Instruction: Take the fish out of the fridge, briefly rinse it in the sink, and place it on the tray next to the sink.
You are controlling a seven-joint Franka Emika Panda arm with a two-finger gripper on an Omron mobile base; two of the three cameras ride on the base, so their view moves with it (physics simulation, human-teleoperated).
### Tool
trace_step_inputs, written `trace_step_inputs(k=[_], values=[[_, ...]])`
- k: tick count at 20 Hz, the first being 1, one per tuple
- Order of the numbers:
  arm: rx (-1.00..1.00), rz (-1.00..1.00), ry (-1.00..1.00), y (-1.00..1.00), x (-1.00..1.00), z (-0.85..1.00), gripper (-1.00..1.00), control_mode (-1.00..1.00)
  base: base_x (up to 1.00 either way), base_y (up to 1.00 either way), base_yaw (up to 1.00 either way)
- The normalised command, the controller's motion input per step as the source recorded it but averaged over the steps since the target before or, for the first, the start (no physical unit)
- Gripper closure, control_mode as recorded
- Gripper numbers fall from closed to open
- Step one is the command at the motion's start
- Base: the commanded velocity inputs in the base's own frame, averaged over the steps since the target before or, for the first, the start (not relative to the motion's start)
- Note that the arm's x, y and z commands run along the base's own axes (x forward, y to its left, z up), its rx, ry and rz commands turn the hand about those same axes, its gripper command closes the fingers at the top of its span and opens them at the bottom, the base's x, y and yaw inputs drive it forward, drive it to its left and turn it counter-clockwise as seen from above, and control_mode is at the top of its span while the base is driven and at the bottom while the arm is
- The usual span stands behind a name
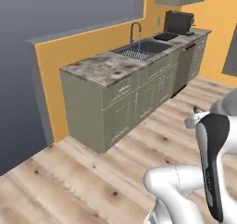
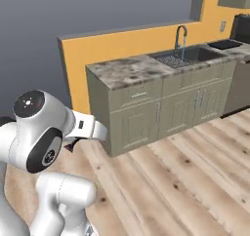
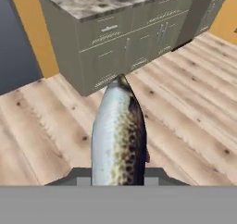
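A wood-plank floor (image 1: 83, 181) is running up to a marble-topped counter (image 1: 104, 68) against an orange wall (image 1: 69, 49). The sink (image 1: 141, 48) is sitting along the counter's far stretch, its faucet (image 1: 135, 33) running water, and the tray (image 1: 165, 35) is lying just beyond it. I am carrying my gripper (image 3: 115, 179) out over the floor, well short of the counter, its fingers clamped on the fish (image 3: 118, 135). The fish is projecting straight ahead from between them, silvery-white along one flank, brown-speckled along the other.

no readable text, labels or signs
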Motion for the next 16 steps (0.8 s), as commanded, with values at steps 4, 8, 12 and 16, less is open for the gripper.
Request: trace_step_inputs(k=[4, 8, 12, 16], values=[[0.0, 0.0, 0.0, 0.0, 0.0, 0.0, 1.0, 1.0, 0.91, 0.0, -0.61], [0.0, 0.0, 0.0, 0.0, 0.0, 0.0, 1.0, 1.0, 1.0, 0.0, -0.25], [0.0, 0.0, 0.0, 0.0, 0.0, 0.0, 1.0, 1.0, 1.0, 0.0, -0.15], [0.0, 0.0, 0.0, 0.0, 0.0, 0.0, 1.0, 1.0, 1.0, 0.0, -0.14]])
